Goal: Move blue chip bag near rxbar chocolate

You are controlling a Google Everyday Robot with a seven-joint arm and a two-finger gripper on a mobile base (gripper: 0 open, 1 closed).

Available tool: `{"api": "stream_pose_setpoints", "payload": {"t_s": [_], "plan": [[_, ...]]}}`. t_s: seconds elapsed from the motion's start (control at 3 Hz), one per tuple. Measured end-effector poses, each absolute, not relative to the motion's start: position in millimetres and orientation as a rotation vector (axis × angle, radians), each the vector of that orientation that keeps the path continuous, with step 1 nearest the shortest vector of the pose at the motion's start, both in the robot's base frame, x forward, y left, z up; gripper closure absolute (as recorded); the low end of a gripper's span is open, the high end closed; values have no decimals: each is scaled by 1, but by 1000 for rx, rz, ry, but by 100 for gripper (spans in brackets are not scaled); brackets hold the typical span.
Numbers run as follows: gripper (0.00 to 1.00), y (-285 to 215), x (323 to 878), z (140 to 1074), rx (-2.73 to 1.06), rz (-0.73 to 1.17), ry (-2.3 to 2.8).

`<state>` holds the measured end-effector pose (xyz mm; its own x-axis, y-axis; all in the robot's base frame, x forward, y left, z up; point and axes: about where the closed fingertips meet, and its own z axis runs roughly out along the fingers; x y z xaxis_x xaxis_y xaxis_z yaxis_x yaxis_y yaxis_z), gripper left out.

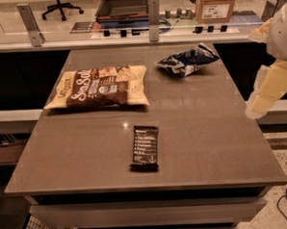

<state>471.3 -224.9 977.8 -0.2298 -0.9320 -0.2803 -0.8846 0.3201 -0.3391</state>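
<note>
The robot's gripper (266, 91) is seen at the right edge of the camera view, a cream-coloured form held beyond the right side of the grey table (209, 132) and above the floor, clear of the tabletop. Whether it is apart or together cannot be told. Nothing is held against it.

Nearest to it, the blue chip bag (188, 61) is found crumpled in the far right part of the table, near the back edge and reaching the right edge. A broad stretch of bare surface is left between that bag and the front edge on the right side.

The rxbar chocolate (145, 147) is laid flat near the middle of the front half, its long side running front to back, its lower end near the front edge but not over it. It lies well apart from the blue chip bag, with unobstructed tabletop between them.

A larger cream-and-brown Sea Salt bag (101, 87) is spread flat on the left side, its left corner close to the left edge, apart from both smaller items.

Behind the table, a metal post (153, 18) and a cardboard box (217, 4) are seen along a ledge, and an office chair (60, 5) farther back.
</note>
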Motion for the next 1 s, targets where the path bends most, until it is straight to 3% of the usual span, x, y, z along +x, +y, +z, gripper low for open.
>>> {"api": "stream_pose_setpoints", "payload": {"t_s": [1.0], "plan": [[0,-233,601,965,-1400,-242,2073]]}}
